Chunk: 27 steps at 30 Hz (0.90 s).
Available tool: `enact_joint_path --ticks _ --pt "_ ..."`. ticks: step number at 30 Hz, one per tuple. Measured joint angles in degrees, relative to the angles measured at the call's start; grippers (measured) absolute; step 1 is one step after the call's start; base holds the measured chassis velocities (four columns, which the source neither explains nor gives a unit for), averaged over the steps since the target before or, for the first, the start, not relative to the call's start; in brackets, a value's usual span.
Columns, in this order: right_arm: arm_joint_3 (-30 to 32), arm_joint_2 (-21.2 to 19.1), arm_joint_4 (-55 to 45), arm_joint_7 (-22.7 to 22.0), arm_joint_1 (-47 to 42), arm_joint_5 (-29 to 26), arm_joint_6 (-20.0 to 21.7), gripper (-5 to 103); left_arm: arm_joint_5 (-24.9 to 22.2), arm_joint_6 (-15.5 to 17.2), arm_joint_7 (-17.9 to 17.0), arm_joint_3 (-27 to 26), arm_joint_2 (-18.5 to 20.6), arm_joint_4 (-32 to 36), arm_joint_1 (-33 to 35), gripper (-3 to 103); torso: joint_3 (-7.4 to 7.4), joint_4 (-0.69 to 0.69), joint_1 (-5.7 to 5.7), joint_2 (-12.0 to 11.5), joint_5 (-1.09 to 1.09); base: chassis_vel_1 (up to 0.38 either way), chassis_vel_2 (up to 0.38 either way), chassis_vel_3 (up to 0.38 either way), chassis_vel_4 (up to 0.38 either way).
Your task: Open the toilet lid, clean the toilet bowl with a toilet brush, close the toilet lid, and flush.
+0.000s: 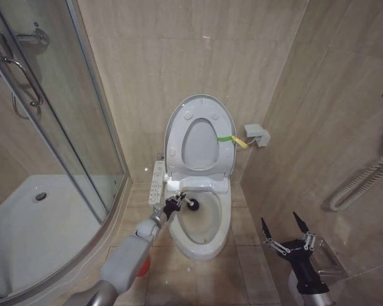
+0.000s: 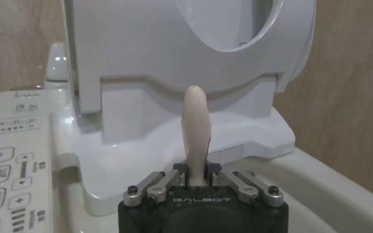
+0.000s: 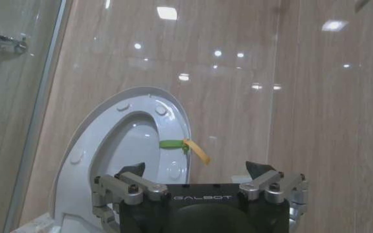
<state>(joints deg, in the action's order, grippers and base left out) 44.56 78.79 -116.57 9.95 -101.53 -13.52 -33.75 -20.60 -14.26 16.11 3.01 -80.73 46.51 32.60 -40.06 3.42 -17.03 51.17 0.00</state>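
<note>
Your left gripper point(image 1: 173, 205) has its jaws pinching the toilet brush point(image 1: 190, 203) by its pale handle, bristle head just inside the toilet bowl point(image 1: 204, 237) at its back rim, placed for scrubbing. The toilet lid point(image 1: 201, 137) stands upright behind the bowl, clearing access. Your right gripper point(image 1: 287, 237) waits beside the bowl, jaws spread. The head view shows the bristles.

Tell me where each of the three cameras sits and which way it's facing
Head view: high, looking down at the toilet bowl; left arm and right gripper show.
Left wrist view: behind the left gripper, which grips the toilet brush handle, facing the hinge.
Right wrist view: behind the open right gripper, facing the wall.
Shared: all three see the raised toilet lid.
</note>
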Motion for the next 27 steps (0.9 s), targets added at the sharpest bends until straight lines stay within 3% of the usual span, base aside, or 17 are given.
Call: enact_joint_path --ticks 3,6,12,15,19,20,24,25,27 --pt "0.00 0.00 0.00 0.00 0.00 0.00 0.00 100 -0.01 0.55 -0.60 -0.09 0.67 2.98 1.44 18 0.00 0.00 0.00 0.00 0.01 0.000 0.000 0.000 0.000" --pt "0.00 0.00 0.00 0.00 0.00 0.00 0.00 100 0.01 1.99 -2.34 0.06 1.72 10.64 4.67 18 0.00 -0.03 0.00 0.01 0.00 0.000 0.000 0.000 0.000" --pt "0.00 0.00 0.00 0.00 0.00 0.00 0.00 100 1.18 2.10 -3.94 0.56 1.60 16.18 5.90 18 0.01 0.00 0.01 0.01 0.00 0.000 0.000 0.000 0.000" --pt "0.00 0.00 0.00 0.00 0.00 0.00 0.00 100 -0.57 4.39 -5.71 1.02 2.20 21.37 7.54 18 0.01 0.00 0.00 0.01 0.01 0.000 0.000 0.000 0.000" --pt "0.01 0.00 0.00 -0.01 0.00 0.00 0.00 100 -3.35 10.35 -11.90 1.38 3.25 32.06 12.43 18 0.01 -0.02 0.01 0.01 0.01 0.000 0.000 0.000 0.000" --pt "0.01 0.00 0.00 -0.01 0.00 0.00 0.00 100 -3.35 10.35 -11.90 1.38 3.25 32.06 12.43 18 0.01 -0.02 0.01 0.01 0.01 0.000 0.000 0.000 0.000" --pt "0.00 0.00 0.00 0.00 0.00 0.00 0.00 100 -3.92 20.26 -22.04 2.32 2.30 39.16 15.41 18 0.01 -0.01 0.01 0.01 0.00 0.000 0.000 0.000 0.000" --pt "0.00 0.00 0.00 0.00 0.00 0.00 0.00 100 -3.92 20.26 -22.04 2.32 2.30 39.16 15.41 18 0.01 -0.01 0.01 0.01 0.00 0.000 0.000 0.000 0.000" --pt "0.00 0.00 0.00 0.00 0.00 0.00 0.00 100 -3.08 23.89 -25.44 2.41 1.53 40.18 15.79 18 0.01 -0.01 0.01 0.01 0.01 0.000 0.000 0.000 0.000"
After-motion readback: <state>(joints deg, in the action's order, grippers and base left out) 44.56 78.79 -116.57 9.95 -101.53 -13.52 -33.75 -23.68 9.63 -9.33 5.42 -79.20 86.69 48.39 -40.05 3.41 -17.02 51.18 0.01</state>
